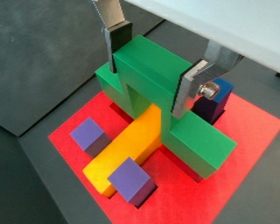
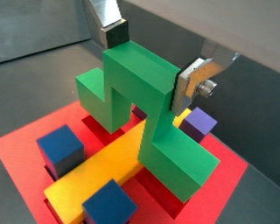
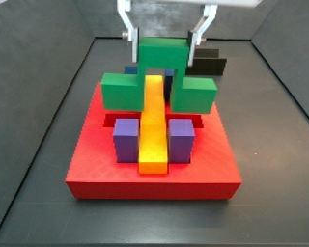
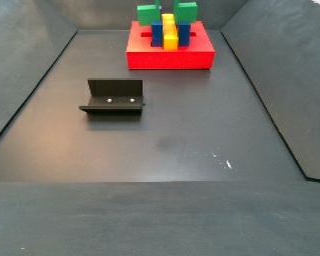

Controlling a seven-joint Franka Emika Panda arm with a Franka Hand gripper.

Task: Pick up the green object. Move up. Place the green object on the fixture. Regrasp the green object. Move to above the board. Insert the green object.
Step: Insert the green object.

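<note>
In a wrist view the purple block [image 1: 132, 179] sits nearest, on the red board [image 1: 241, 131] beside the long yellow bar [image 1: 127, 147]. Above them the gripper [image 1: 154, 72] pinches the green object [image 1: 154, 70] between flat silver fingers [image 1: 192, 86] (dark pads pressed to its upper middle). In a side view the chunky green object [image 3: 157, 85] hangs over the yellow bar [image 3: 154, 125], its square ends above the board [image 3: 154, 174]. In a side view the dark L-shaped fixture [image 4: 113, 98] stands well apart from the board [image 4: 171, 55].

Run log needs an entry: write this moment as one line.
phase: insert | claw: around green object, grip unclear | green object: over yellow bar, above board | fixture: bare
</note>
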